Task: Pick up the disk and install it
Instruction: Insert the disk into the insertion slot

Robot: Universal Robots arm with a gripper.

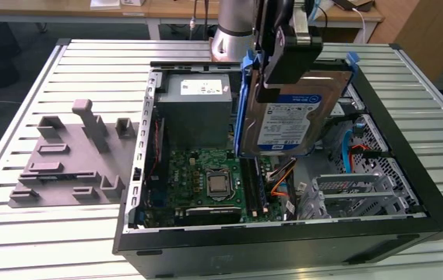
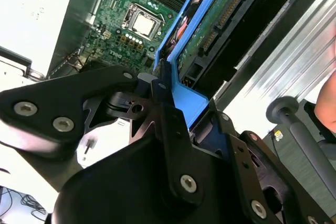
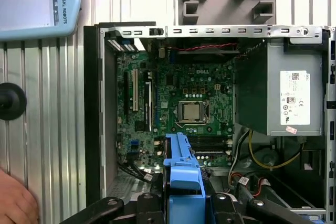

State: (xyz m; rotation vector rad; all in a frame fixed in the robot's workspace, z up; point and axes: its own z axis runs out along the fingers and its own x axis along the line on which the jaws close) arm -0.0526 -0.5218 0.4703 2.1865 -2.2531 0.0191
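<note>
Disk [image 1: 295, 122] hangs upright just below the end effector [image 1: 288, 73], which clamps its blue frame. Open computer case [image 1: 283, 239] sits beneath.

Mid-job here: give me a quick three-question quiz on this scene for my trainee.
1. What holds the silver hard drive in its blue plastic carrier frame? A) the black gripper B) a suction cup C) nothing
2. True or false: the drive hangs above the open black computer case.
3. Fill in: the grey metal box with a white sticker inside the case is the ___ ___.
Key: 1 A; 2 true; 3 power supply.
</note>
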